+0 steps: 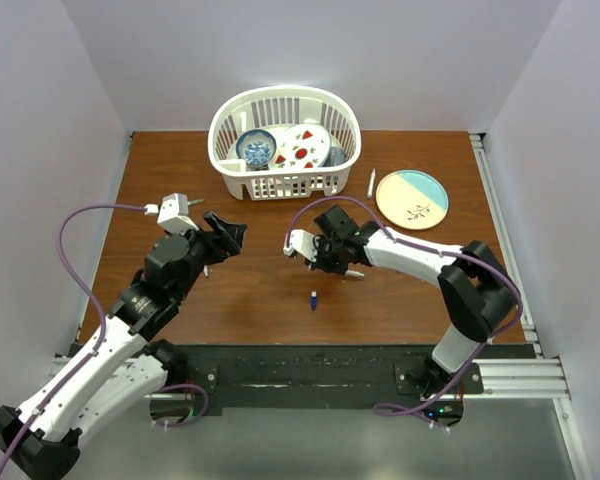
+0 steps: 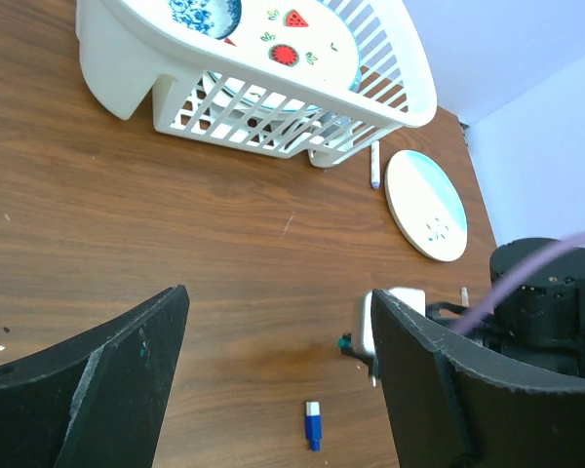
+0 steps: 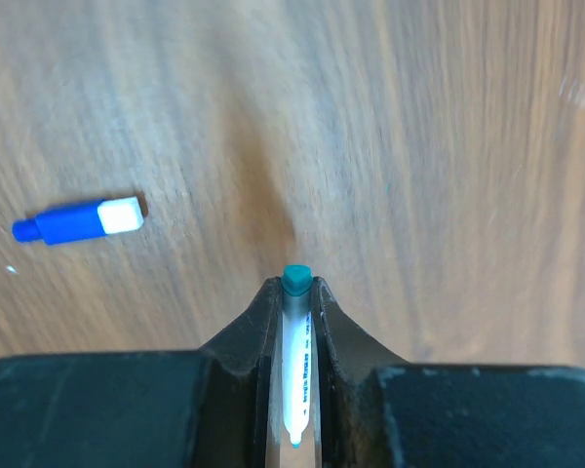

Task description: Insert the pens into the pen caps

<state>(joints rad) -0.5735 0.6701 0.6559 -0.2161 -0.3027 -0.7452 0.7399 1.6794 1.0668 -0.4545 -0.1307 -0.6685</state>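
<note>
My right gripper [image 1: 290,247] [image 3: 294,285] is shut on a white pen [image 3: 294,370] that lies along the fingers, its teal end [image 3: 294,280] just past the tips. It hovers above the wood. A blue pen cap [image 1: 313,299] with a white end lies on the table just near and slightly left of those tips. The cap also shows in the right wrist view [image 3: 78,220] and the left wrist view [image 2: 313,425]. My left gripper [image 1: 230,235] [image 2: 278,297] is open and empty, left of the right gripper. Another white pen [image 1: 371,182] [image 2: 374,164] lies beside the basket.
A white basket [image 1: 285,185] [image 2: 273,122] holding a blue bowl [image 1: 256,147] and a watermelon-print plate [image 1: 302,147] stands at the back centre. A peach and teal plate [image 1: 412,199] [image 2: 425,203] lies at the back right. The brown table [image 1: 250,300] has grey walls on three sides.
</note>
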